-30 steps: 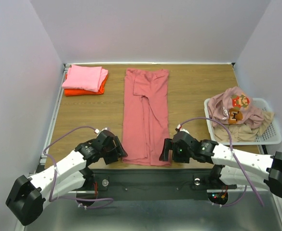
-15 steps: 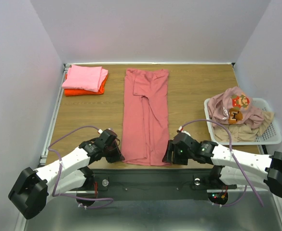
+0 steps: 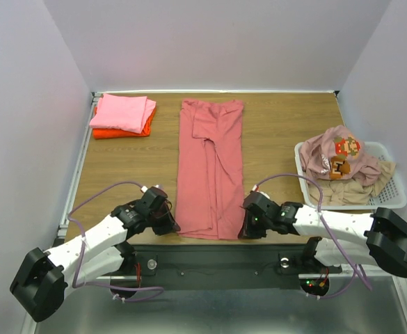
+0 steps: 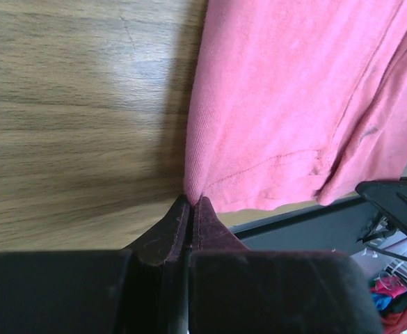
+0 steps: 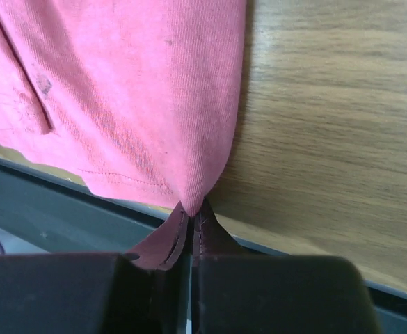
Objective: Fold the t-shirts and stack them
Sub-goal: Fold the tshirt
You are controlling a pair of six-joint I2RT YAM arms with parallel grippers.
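The rose-red t-shirt (image 3: 211,174) — soft, light, limp — lies lengthwise on the table (image 3: 280,132), with the left gripper (image 3: 170,224) and right gripper (image 3: 243,226) each clamped on a near hem corner, likely the best hold.

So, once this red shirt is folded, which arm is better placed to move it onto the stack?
Left, probably. The folded stack lies far left, nearer the left gripper; the right gripper would reach across. Both pinch near corners of the rose-red shirt.
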